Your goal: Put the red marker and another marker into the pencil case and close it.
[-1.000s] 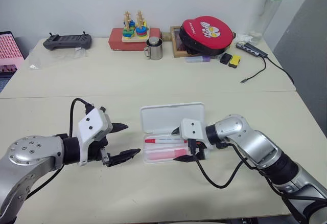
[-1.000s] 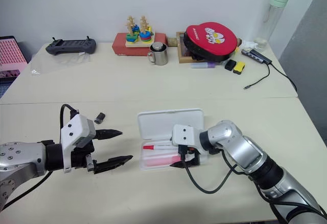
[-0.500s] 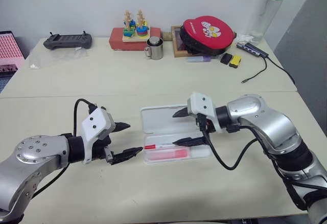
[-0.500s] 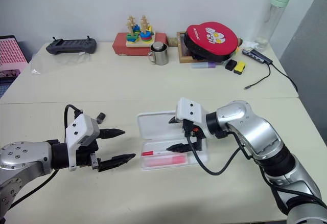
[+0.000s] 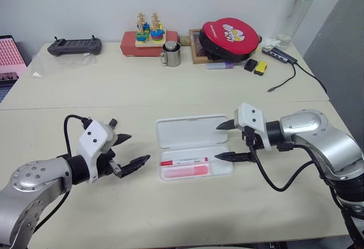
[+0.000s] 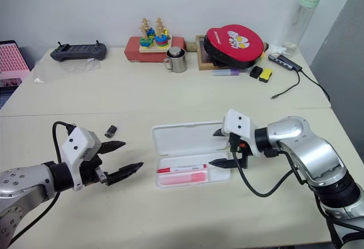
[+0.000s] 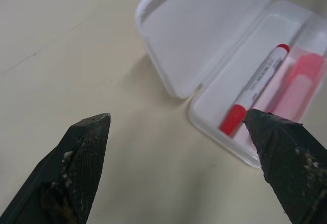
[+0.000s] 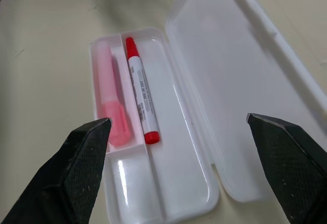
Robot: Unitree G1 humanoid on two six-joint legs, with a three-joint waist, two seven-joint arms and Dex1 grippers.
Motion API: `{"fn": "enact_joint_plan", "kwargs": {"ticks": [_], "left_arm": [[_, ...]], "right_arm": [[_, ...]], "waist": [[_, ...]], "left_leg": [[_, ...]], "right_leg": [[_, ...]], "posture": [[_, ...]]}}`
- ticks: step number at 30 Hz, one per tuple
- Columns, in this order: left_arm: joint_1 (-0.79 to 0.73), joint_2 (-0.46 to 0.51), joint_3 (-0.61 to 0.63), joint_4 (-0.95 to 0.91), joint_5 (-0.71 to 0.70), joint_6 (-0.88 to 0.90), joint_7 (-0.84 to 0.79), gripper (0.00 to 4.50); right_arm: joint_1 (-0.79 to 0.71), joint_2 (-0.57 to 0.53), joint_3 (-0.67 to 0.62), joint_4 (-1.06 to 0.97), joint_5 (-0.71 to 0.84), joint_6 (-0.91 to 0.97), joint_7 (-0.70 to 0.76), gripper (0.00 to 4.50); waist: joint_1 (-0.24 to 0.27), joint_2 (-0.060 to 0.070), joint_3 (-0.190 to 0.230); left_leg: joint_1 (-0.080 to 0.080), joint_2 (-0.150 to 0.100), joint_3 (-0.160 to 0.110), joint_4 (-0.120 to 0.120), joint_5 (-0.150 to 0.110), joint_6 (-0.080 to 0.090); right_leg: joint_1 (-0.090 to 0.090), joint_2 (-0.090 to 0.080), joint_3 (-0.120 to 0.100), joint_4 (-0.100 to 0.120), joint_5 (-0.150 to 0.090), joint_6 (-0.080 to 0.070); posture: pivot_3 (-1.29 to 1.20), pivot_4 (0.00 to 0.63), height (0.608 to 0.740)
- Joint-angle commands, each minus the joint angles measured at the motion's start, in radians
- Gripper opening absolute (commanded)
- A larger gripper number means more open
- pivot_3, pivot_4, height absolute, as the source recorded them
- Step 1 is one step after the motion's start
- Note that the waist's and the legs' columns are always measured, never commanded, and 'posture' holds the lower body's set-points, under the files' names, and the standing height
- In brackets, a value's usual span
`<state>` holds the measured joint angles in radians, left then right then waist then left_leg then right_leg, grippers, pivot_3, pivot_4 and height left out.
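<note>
The white pencil case [image 5: 190,131] lies open at the table's middle, its lid flat on the far side. In its tray lie the red marker [image 5: 183,161] and, nearer me, another marker, a pale pink highlighter [image 5: 185,171]. My left gripper [image 5: 138,148] is open just left of the case, pointing at it, with nothing in it. To the right of the case, my right gripper [image 5: 217,142] is open above the tray's right end, also with nothing in it. The right wrist view looks down on the red marker [image 8: 140,88] and the pink highlighter [image 8: 110,106] side by side.
Along the far edge stand a game controller [image 5: 74,45], a stacking toy [image 5: 149,27], a steel mug [image 5: 172,54], a red round case [image 5: 230,32], a purple marker [image 5: 219,65] and a bottle [image 5: 296,10]. A cable [image 5: 284,81] trails at the far right. A small black piece [image 6: 111,129] lies near my left gripper.
My right gripper has lifted out of the tray and drawn back to the right of the case, leaving the pink highlighter inside. My left gripper drifted slightly left.
</note>
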<state>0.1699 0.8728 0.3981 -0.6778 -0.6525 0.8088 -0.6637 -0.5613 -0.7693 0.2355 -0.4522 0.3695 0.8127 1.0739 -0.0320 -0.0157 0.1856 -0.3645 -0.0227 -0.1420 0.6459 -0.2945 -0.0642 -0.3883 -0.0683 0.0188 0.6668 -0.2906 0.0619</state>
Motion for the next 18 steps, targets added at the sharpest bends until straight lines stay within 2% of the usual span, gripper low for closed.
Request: {"fn": "enact_joint_plan", "kwargs": {"ticks": [1, 7, 10, 14, 18], "left_arm": [[-0.007, -0.024, 0.081, -0.007, -0.003, 0.05, 0.082, 4.5], [-0.097, -0.059, 0.102, 0.109, 0.064, 0.113, 0.238, 4.5], [-0.137, -0.07, 0.108, 0.154, 0.068, 0.149, 0.277, 4.5], [-0.194, -0.096, 0.094, 0.202, 0.06, 0.157, 0.294, 4.5], [-0.259, -0.108, 0.054, 0.291, 0.099, 0.176, 0.333, 4.5]], "right_arm": [[-0.028, -0.004, -0.038, -0.029, 0.022, -0.014, -0.011, 4.47], [-0.085, 0.0, -0.04, -0.031, 0.049, -0.025, 0.014, 4.47], [-0.109, 0.008, -0.036, -0.028, 0.062, -0.03, 0.015, 3.96], [-0.136, 0.018, -0.011, -0.019, 0.051, -0.055, 0.013, 3.0], [-0.157, 0.034, -0.003, -0.011, 0.05, -0.054, 0.003, 3.0]], "waist": [[0.0, 0.0, 0.0], [0.001, 0.0, 0.0], [0.0, 0.0, 0.0], [0.002, -0.001, 0.0], [0.002, -0.001, 0.0]], "left_leg": [[0.0, 0.0, -0.001, 0.0, 0.0, 0.0], [0.0, 0.0, -0.001, 0.0, 0.0, 0.0], [0.0, 0.0, -0.001, 0.0, 0.0, 0.0], [-0.001, 0.0, -0.001, 0.0, 0.002, -0.003], [-0.001, 0.0, -0.001, 0.0, 0.002, -0.004]], "right_leg": [[0.0, 0.0, -0.001, 0.0, 0.0, 0.0], [0.0, 0.0, -0.001, 0.0, 0.0, 0.0], [0.0, 0.0, -0.001, 0.0, 0.0, 0.0], [0.0, 0.0, -0.001, -0.001, 0.0, 0.0], [0.0, 0.0, -0.001, -0.001, 0.0, 0.0]], "posture": [[0.0, 0.15, 0.74], [0.0, 0.15, 0.74], [0.0, 0.15, 0.74], [0.0, 0.15, 0.74], [0.0, 0.15, 0.74]]}}
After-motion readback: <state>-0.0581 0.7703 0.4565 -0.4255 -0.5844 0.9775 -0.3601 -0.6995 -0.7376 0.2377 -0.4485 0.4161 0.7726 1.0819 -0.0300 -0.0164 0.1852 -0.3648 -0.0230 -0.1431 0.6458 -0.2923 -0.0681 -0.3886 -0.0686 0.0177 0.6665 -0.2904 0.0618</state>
